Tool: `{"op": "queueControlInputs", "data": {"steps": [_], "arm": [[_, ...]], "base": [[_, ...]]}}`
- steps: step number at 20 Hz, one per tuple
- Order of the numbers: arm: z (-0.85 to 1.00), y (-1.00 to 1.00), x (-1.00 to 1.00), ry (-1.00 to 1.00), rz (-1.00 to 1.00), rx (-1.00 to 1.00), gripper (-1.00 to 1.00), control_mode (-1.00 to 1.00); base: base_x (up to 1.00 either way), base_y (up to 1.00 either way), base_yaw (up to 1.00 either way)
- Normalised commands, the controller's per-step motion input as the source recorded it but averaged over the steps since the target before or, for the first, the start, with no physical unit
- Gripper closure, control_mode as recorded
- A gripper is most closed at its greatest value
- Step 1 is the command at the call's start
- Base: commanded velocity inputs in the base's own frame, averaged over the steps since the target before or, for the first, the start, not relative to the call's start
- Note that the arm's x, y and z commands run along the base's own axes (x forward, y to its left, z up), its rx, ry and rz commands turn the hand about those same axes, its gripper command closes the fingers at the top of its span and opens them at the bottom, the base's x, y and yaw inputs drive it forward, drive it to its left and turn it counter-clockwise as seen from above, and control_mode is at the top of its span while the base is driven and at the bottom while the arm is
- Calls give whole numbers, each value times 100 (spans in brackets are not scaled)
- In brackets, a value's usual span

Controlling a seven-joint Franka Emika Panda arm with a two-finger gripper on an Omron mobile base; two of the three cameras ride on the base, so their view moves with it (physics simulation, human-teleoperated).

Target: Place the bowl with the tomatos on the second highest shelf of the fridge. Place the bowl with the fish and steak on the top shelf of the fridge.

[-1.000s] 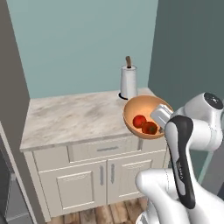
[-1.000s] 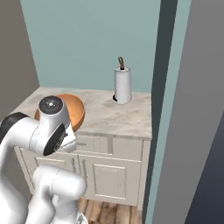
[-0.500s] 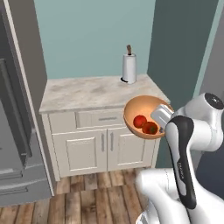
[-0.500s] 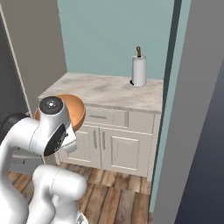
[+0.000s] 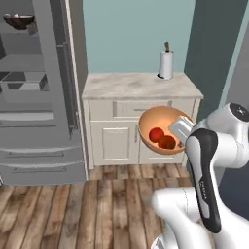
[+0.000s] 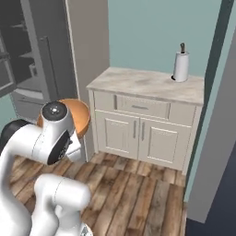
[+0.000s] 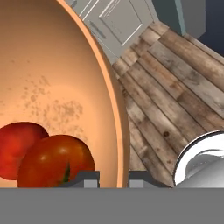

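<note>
The gripper [image 5: 181, 130] is clamping the rim of the bowl with the tomatos [image 5: 158, 127], holding it in the air. 2 tomatos [image 5: 161, 138] are lying inside it, in front of the counter [image 5: 141, 85].

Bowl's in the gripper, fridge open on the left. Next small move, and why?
Probably carry on turning left toward the fridge. The gripper is shut on the rim of the bowl with the tomatos, held in front of the white cabinet; the fridge shelves are off to the left, so the base likely must face them before lifting.
</note>
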Motion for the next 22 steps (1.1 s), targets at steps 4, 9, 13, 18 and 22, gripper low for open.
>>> {"op": "queueControlInputs", "data": {"steps": [4,9,13,18,22], "arm": [[0,0,0,0,0,0,100,100],[0,0,0,0,0,0,100,100],[0,0,0,0,0,0,100,100],[0,0,0,0,0,0,100,100],[0,0,0,0,0,0,100,100]], "base": [[-19,100,20],[1,100,15],[66,100,23],[55,100,13],[70,100,-8]]}}
